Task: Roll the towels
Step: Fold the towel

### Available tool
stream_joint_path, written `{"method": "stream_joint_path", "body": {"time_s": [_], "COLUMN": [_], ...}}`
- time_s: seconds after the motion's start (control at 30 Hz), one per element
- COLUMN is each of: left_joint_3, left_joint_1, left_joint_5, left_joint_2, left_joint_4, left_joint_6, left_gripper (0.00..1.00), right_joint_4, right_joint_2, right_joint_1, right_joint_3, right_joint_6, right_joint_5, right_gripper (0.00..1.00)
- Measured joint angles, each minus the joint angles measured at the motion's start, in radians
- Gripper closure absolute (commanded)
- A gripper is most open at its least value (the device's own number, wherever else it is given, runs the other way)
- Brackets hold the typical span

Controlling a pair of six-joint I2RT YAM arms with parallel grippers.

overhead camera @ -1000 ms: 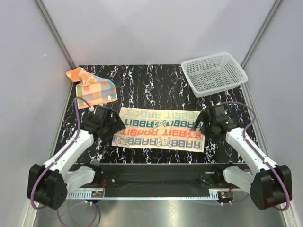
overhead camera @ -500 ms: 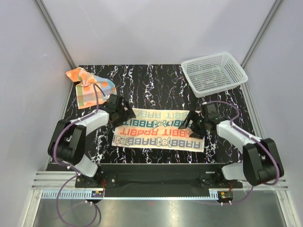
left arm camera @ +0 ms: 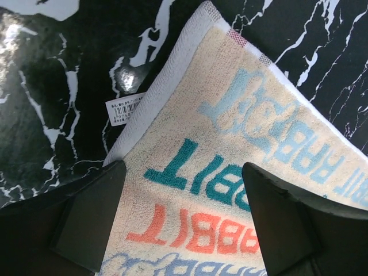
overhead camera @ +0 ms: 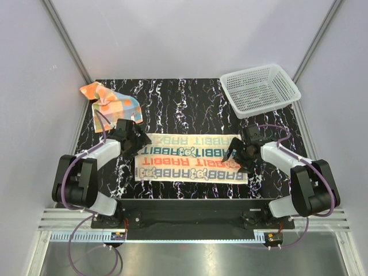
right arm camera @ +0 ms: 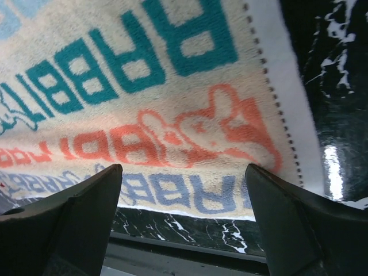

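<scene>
The cream RABBIT towel point(overhead camera: 191, 158) lies flat on the table point(overhead camera: 190, 103), long axis left to right. My left jaws gape wide over its left short end, my right jaws wide over the right end. The orange towel point(overhead camera: 110, 104) sits crumpled far left.

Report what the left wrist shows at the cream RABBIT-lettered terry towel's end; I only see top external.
Observer: The left tool is open over the cream RABBIT-lettered terry towel, nothing pinched.
Operator: Check that edge.
Observer: A small white printed paper label pokes out beside its white hem.
Operator: Now the right.
Observer: The right tool is open too, over the orange rabbit figure.
</scene>
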Motion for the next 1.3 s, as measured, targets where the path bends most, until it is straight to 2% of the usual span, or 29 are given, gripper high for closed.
{"method": "stream_joint_path", "body": {"time_s": [0.13,0.27,0.5,0.7,0.83,0.97,1.13,1.3], "left_joint_3": [-0.043,-0.047,-0.019,-0.006,-0.016,-0.083,-0.223,-0.304], "left_joint_1": [0.01,0.011,0.012,0.008,0.004,0.002,-0.014,-0.079], "left_joint_5": [-0.003,-0.001,-0.028,-0.067,-0.124,-0.137,-0.103,-0.095], "left_joint_2": [-0.047,-0.058,-0.087,-0.289,-0.452,-0.552,-0.574,-0.611], "left_joint_4": [-0.001,-0.002,-0.073,-0.22,-0.347,-0.428,-0.462,-0.48], "left_joint_6": [0.005,0.03,0.066,0.074,0.054,0.018,-0.055,-0.137], "left_gripper": [0.04,0.01,0.01,0.01,0.01,0.01,0.03,0.04], "right_joint_4": [-0.041,-0.047,-0.098,-0.238,-0.308,-0.335,-0.294,-0.28], "right_joint_2": [0.006,0.002,-0.077,-0.274,-0.372,-0.317,-0.248,-0.246], "right_joint_1": [-0.012,-0.013,0.016,0.023,0.024,0.024,0.025,0.026], "right_joint_3": [0.014,0.017,0.062,0.082,0.021,-0.023,-0.115,-0.126], "right_joint_6": [-0.023,-0.058,-0.088,-0.019,0.062,0.106,0.13,0.131], "right_joint_5": [0.024,0.005,-0.014,0.15,0.227,0.227,0.179,0.164], "right_gripper": [0.04,0.0,0.0,0.0,0.0,0.0,0.0,0.0]}}
